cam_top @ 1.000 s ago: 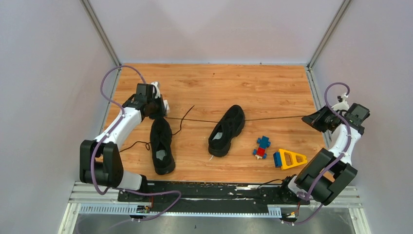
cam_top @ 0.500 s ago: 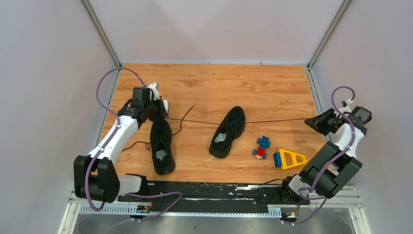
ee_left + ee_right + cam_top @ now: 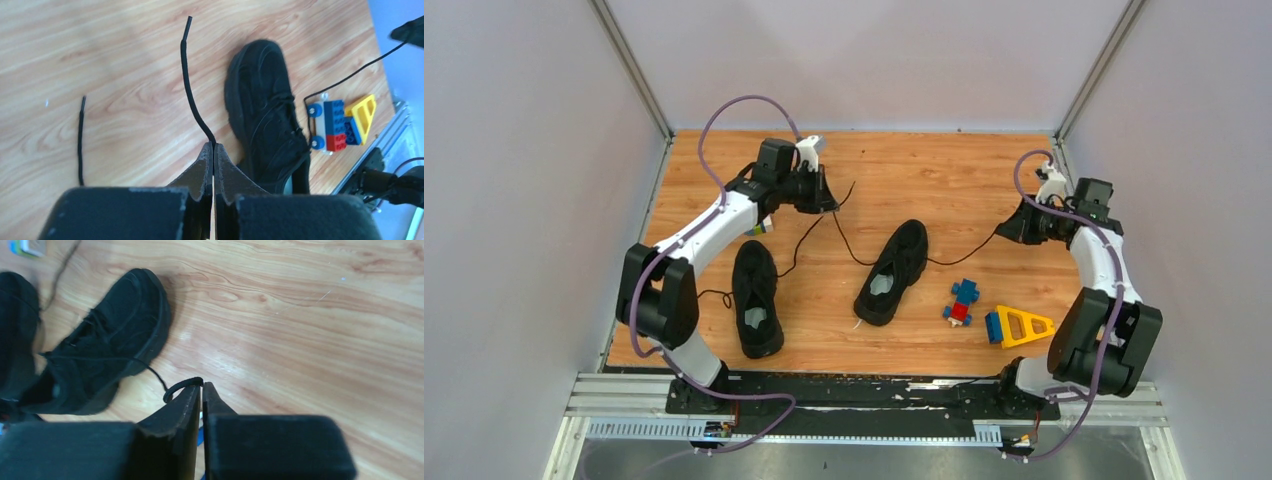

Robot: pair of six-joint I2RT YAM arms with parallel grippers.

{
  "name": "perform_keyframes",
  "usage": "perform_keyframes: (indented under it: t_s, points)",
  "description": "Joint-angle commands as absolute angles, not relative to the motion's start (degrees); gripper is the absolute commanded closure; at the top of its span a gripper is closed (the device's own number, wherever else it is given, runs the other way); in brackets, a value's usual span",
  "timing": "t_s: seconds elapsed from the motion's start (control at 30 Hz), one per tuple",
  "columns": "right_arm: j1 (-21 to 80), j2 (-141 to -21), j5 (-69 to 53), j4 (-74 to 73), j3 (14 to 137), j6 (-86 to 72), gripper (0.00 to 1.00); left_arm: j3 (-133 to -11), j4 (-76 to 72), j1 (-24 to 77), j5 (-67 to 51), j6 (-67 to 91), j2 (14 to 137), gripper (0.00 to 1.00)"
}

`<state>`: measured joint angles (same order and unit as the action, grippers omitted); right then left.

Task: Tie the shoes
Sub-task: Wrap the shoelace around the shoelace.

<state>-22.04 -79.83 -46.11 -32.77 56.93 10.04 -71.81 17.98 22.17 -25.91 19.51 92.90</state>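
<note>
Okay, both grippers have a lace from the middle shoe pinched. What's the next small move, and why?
Probably swing the left gripper and right gripper toward each other above the middle shoe so the laces cross. Each holds one end, the left lace and the right lace. Both curve slack to opposite sides, with no crossing or knot visible yet.

Both arms stretch toward the far side, left end effector [image 3: 832, 205] and right end effector [image 3: 1004, 231] pointing inward at each other, left fingers pressed tight together, right fingers slightly apart.
</note>
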Motion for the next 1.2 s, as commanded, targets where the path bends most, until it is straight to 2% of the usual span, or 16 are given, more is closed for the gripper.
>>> perform_keyframes:
  t_s: [0.0, 0.13, 0.2, 0.27, 0.43, 0.7, 0.83, 1.17]
  points:
    - [-17.70, -82.85, -37.58, -33.76, 61.08, 25.84, 0.87, -78.70, 14.95, 23.23, -28.80, 23.42, 96.86, 1.00]
    - [-10.94, -83.01, -27.40, -37.39, 64.36, 39.19, 0.60, -80.91, 12.75, 24.18, -30.34, 26.92, 99.75, 1.00]
    - [-7.12, -82.06, -25.07, -38.80, 65.91, 44.57, 0.51, -80.91, 11.41, 24.59, -30.94, 28.66, 100.78, 1.00]
    - [-2.64, -80.93, -23.69, -38.91, 67.28, 47.08, 0.47, -80.18, 10.37, 24.83, -31.33, 30.55, 101.37, 1.00]
    - [13.09, -77.18, -32.86, -39.61, 71.44, 46.86, 0.48, -77.79, 8.68, 24.93, -31.78, 35.87, 101.14, 1.00]
    - [36.22, -87.63, -27.16, -41.45, 77.95, 43.77, 0.54, -71.26, 8.91, 23.59, -31.15, 48.51, 97.12, 1.00]
    - [42.50, -91.03, -22.74, -45.09, 79.76, 45.58, 0.56, -67.16, 7.78, 21.72, -31.71, 51.91, 95.24, 1.00]
    - [51.10, -94.73, -9.96, -47.03, 78.15, 49.25, 0.55, -65.22, 6.70, 20.22, -34.89, 61.86, 94.53, 1.00]
